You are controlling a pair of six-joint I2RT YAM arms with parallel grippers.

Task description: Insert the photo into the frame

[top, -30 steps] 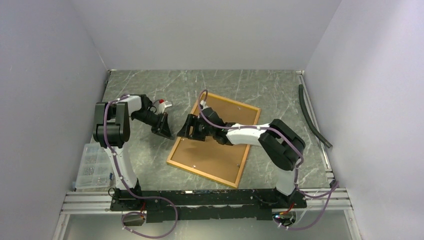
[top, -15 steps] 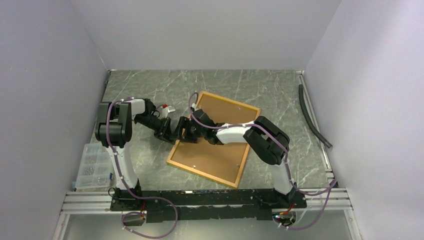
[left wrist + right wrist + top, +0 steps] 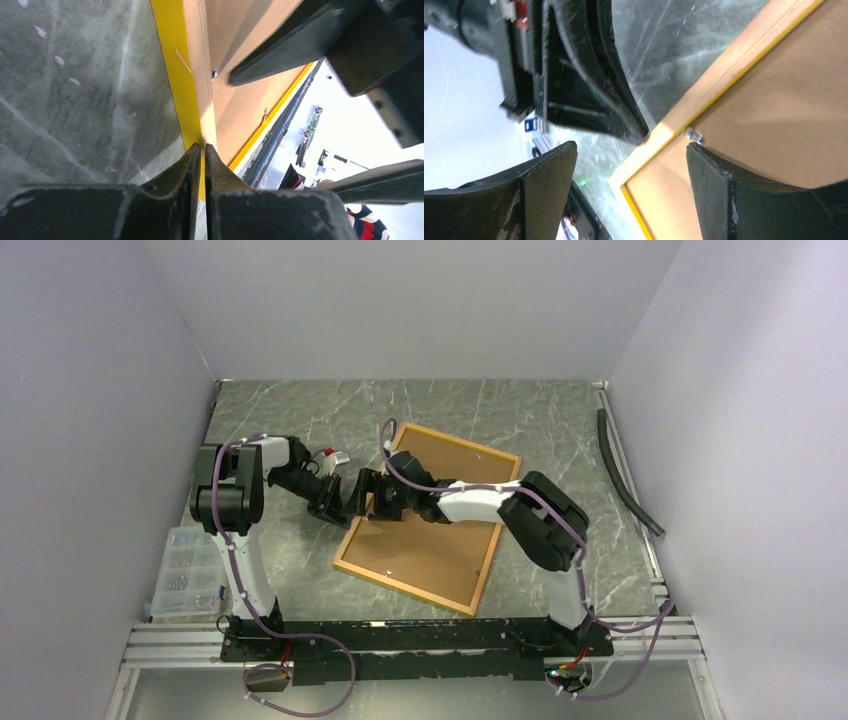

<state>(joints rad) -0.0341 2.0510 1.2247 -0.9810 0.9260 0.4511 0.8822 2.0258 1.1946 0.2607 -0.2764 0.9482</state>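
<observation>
Where the overhead view takes in the whole marble-patterned table [image 3: 300,420], the frame [image 3: 402,588] lies flat near its middle, pale wooden back upward and set askew, the brown backing board [image 3: 440,550] filling its opening; whatever lies beneath the board is hidden. The left gripper [image 3: 338,506] and right gripper [image 3: 362,496] meet at the frame's left rail, too small and dark here for the jaws to be read; a clear compartment box [image 3: 185,570] by the left arm's base and a black hose [image 3: 625,475] along the right wall appear in this view alone.

Left wrist: the left gripper [image 3: 202,150] has its jaws pressed together, tips against the outer edge of the frame [image 3: 197,75], where a bright yellow strip runs along the rail; one of the right gripper's fingers [image 3: 280,55] hangs over the backing board [image 3: 245,105].

Right wrist: the right gripper [image 3: 630,150] stands with jaws wide apart, holding nothing, one finger over the table [image 3: 659,40], the other over the backing board [image 3: 784,110], the rail of the frame [image 3: 724,80] between them; the left gripper [image 3: 589,100] touches the rail's outer edge; a small metal clip [image 3: 694,135] sits at the board's edge.
</observation>
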